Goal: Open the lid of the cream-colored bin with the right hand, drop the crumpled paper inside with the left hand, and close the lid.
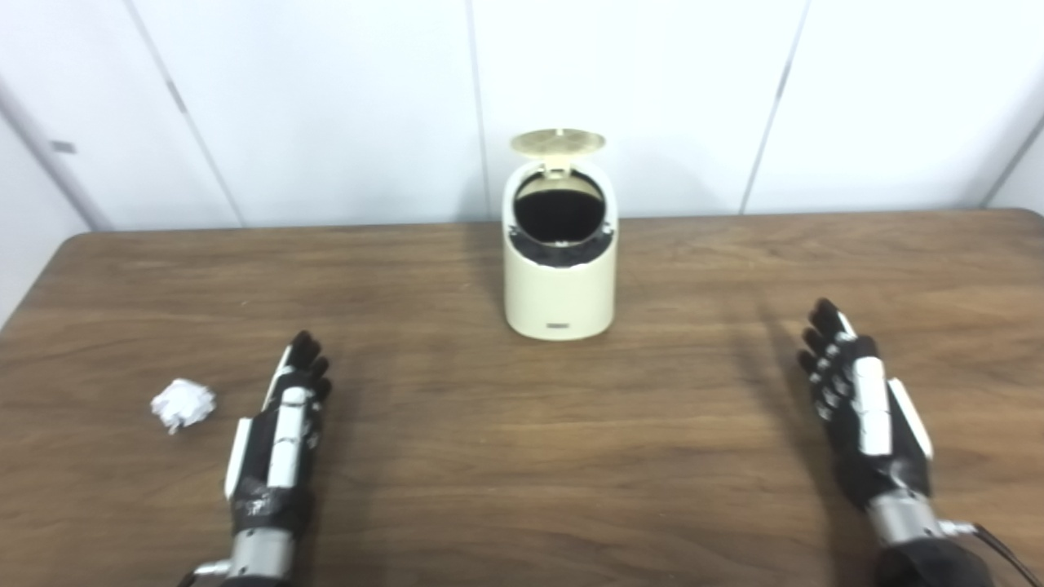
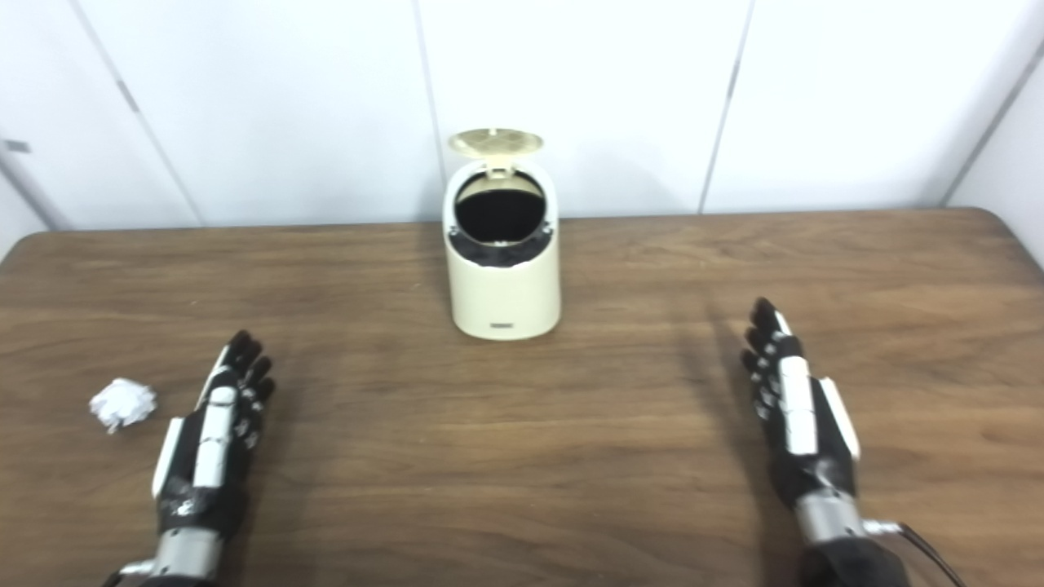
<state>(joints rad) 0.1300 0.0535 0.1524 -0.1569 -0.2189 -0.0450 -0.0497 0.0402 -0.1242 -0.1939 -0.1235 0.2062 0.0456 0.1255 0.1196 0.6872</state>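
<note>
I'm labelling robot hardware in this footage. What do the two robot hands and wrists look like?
Both look alike. The left robot hand and the right robot hand are black, with dark fingers and long white plates along the back and the side. Each sits on a silver metal wrist cuff. Behind the right wrist a thin dark cable trails off toward the picture's corner. No readable markings show.

A brown wooden table (image 1: 457,505) stands against white wall panels (image 1: 326,106).
</note>
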